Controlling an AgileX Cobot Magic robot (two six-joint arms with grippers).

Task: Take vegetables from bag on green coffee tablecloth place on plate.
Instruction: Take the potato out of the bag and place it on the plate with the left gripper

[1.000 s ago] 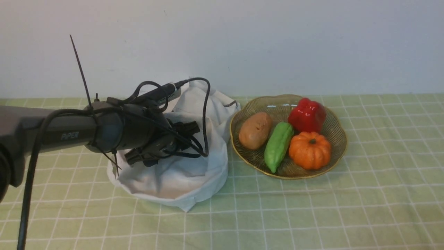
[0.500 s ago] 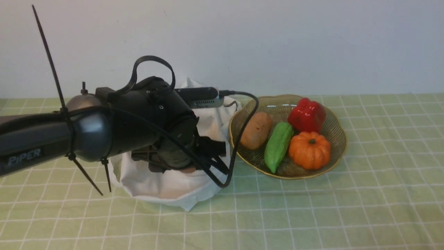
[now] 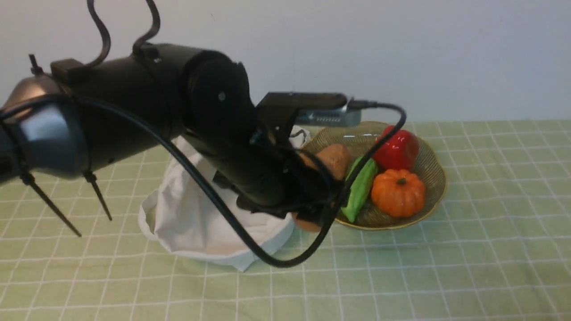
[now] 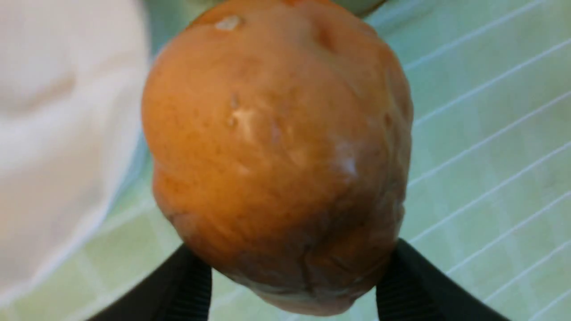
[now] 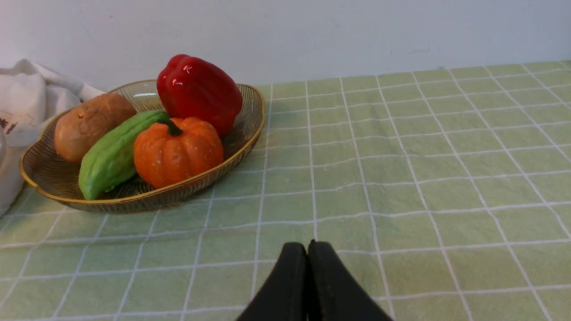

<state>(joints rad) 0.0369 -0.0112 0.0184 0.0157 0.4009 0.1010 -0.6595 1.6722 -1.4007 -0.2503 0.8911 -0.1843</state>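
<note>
Orange-brown potato (image 4: 276, 156): I see it clamped in L gripper (image 4: 290, 272), held over green tablecloth (image 3: 490, 178), btwn bag (image 3: 192, 218) & plate (image 3: 439, 187) rim.
R gripper (image 5: 308, 285): fingers pressed together, empty, low over same cloth.

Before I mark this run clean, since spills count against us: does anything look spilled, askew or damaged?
Nothing stands out. The left gripper holds the potato whole, between bag and plate; the plate sits level with its contents inside the rim.

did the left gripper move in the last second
Yes. The left gripper, shut on the potato, has swung right, from over the bag to the near-left rim of the plate.
</note>
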